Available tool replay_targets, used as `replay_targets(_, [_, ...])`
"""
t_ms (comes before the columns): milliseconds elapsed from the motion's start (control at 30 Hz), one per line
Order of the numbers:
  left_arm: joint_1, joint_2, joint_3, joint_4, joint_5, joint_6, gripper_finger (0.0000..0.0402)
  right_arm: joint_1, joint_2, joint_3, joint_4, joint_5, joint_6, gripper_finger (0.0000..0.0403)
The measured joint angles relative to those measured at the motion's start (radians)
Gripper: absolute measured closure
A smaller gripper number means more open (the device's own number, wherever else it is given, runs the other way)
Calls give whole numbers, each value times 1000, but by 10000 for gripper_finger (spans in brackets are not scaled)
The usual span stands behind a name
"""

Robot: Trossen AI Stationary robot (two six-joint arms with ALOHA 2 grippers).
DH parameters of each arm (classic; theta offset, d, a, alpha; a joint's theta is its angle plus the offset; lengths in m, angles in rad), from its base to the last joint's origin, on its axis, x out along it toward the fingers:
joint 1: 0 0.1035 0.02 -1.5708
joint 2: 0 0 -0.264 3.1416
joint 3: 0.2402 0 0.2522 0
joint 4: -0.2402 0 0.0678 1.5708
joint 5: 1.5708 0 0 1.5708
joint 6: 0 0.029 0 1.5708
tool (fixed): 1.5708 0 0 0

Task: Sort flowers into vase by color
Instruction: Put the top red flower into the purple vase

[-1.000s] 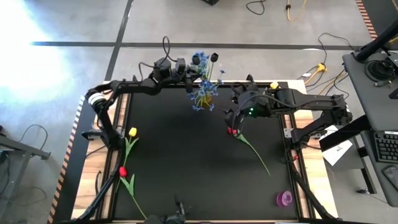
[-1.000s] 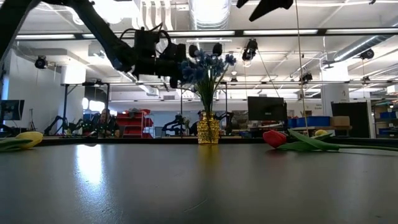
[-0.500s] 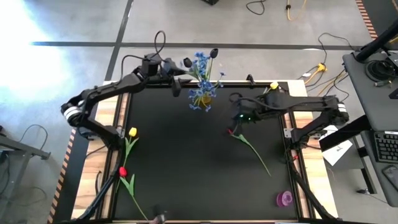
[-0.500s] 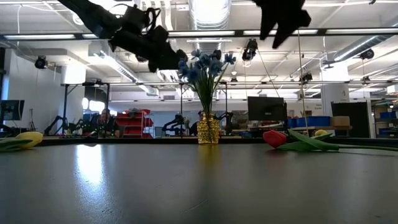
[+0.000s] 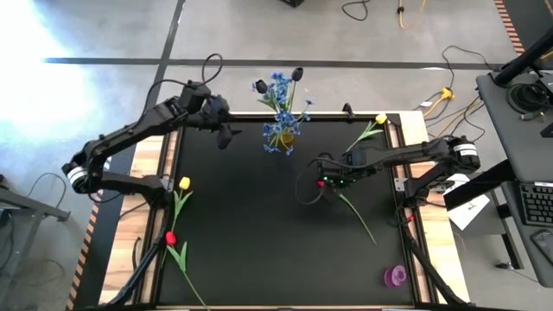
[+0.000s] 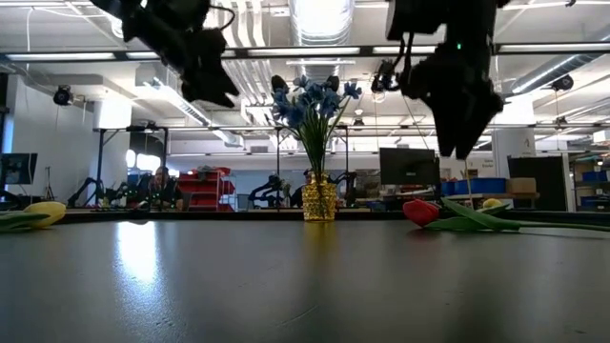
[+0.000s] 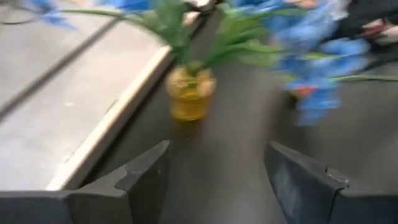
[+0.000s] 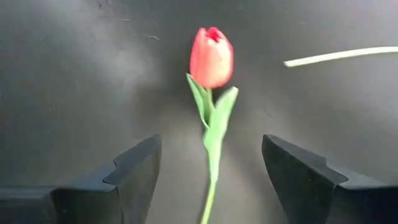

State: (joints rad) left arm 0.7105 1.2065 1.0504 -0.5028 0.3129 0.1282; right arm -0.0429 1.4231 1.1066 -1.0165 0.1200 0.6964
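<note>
A small yellow vase [image 5: 282, 136] [image 7: 189, 93] stands at the table's far edge and holds blue flowers [image 5: 278, 89] and two near-black tulips [image 5: 297, 75]. My left gripper [image 5: 226, 136] [image 7: 217, 149] hangs open to the left of the vase, touching nothing. A red tulip [image 5: 325, 182] [image 8: 211, 56] lies flat on the table right of centre, its stem [image 5: 356, 214] running toward the near right. My right gripper [image 5: 320, 183] [image 8: 211, 143] hovers open over it, one finger on either side of the stem just behind the head, clear of it.
A yellow tulip [image 5: 184, 183] and a red tulip [image 5: 170, 238] lie at the table's left edge. Another yellow tulip [image 5: 380, 119] lies at the far right corner. A small purple thing [image 5: 396, 276] sits near the right front. The table's middle is bare black mat [image 5: 259, 225].
My left gripper has drawn back from the blue flowers toward the table's left edge, and the flowers stay standing in the vase. My right gripper has come down toward the red tulip on the table, which has not moved.
</note>
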Motion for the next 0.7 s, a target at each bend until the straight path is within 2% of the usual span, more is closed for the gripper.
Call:
replay_targets(100, [-56,-46,0,-25,61,-33,166,0,3,-82,118,0,0,151])
replay_targets(267, [-205,-110,0,-22,67,-71,175,-2,25,-169,229,2,0,184])
replay_targets(533, [-414,-181,0,-85,61,-192,187,-2,137,-199,307,10,-34,224])
replay_targets(700, [-537,-221,0,-210,-48,-323,194,-1,202,-195,324,7,-62,273])
